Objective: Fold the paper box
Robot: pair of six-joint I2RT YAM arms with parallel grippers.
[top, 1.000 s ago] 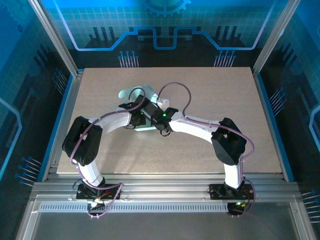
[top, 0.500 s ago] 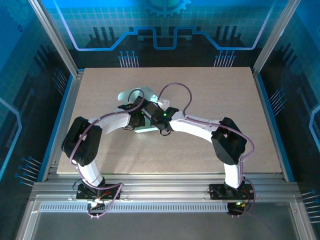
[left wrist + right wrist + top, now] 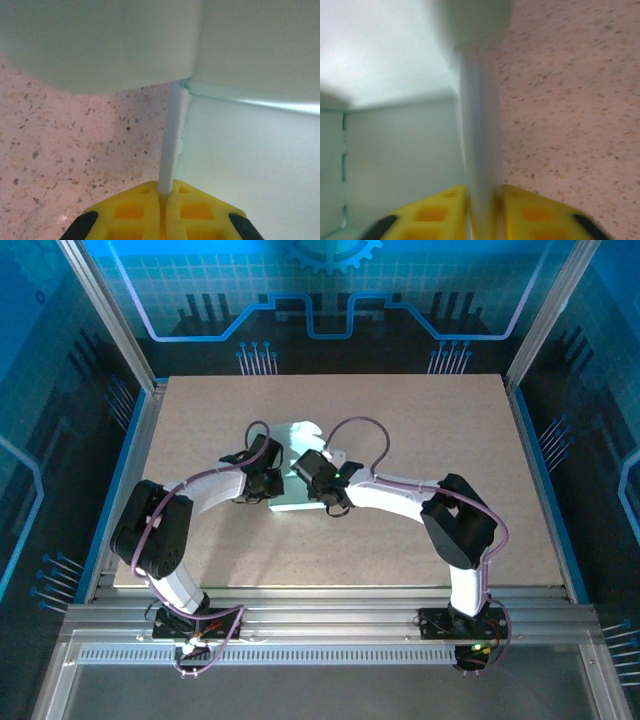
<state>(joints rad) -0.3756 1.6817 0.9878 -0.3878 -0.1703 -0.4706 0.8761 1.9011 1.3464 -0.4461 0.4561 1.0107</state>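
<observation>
The mint paper box sits partly folded, flaps upright, on the table.

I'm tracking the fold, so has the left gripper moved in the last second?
Yes. The left gripper has shifted slightly and turned a little, clamped on the paper box.

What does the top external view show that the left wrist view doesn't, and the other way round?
Top external: the left end effector and right end effector meet mid-table on opposite sides of the paper box, with the whole table around them. Left wrist: the yellow fingertips are shut on a thin upright card wall seen edge-on, with a rounded flap above. Shared: the pale paper box on the speckled table.
</observation>
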